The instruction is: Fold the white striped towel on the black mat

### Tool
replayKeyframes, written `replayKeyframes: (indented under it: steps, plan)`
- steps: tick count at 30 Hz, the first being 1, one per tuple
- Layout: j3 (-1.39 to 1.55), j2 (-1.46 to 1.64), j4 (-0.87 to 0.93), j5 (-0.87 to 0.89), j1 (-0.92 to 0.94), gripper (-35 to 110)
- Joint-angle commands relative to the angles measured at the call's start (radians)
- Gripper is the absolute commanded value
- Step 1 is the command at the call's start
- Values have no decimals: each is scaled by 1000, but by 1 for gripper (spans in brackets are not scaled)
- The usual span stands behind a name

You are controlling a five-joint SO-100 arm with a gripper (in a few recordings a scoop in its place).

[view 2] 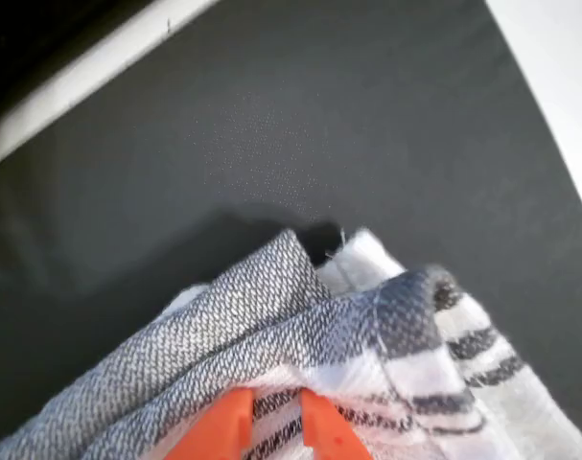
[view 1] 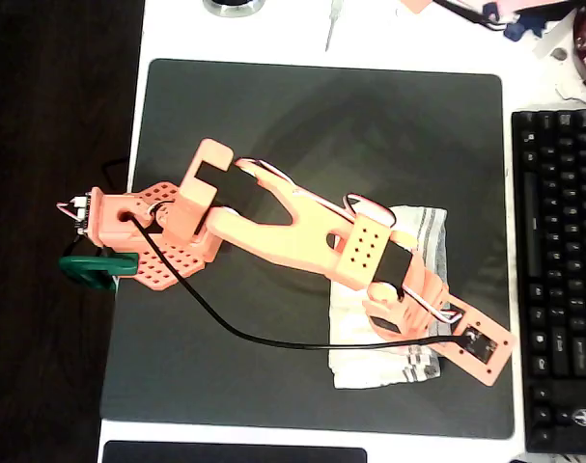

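In the overhead view the orange arm reaches toward four o'clock over the white striped towel point(view 1: 408, 289), bunched at the black mat's point(view 1: 273, 116) four o'clock; in the wrist view the hand point(view 2: 271, 426) pinches the towel's cloth at six o'clock.

Overhead view, bright and a touch overexposed: the white table point(view 1: 302, 34) blows out to near pure white, detail gone. The black mat point(view 1: 273, 116) reads matte, a pale sheen across its middle, soft arm shadows on it. Left edge falls into deep darkness. Overall soft, low-resolution. Wrist view: the white striped towel point(view 2: 300, 326) sits close, weave fairly crisp, but its edges smear; the orange fingertips point(view 2: 228, 426) are blurred, mat grainy.
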Motion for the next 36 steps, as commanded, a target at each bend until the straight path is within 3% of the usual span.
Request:
replayKeyframes:
  steps: [1,13,27,36]
  plan:
    - [3,72,11,-18,14,7]
    - [489,715,87,-114,-83,6]
    - [1324,1572,-135,-195,-291,0]
    - [1503,1836,58,-129,-379,0]
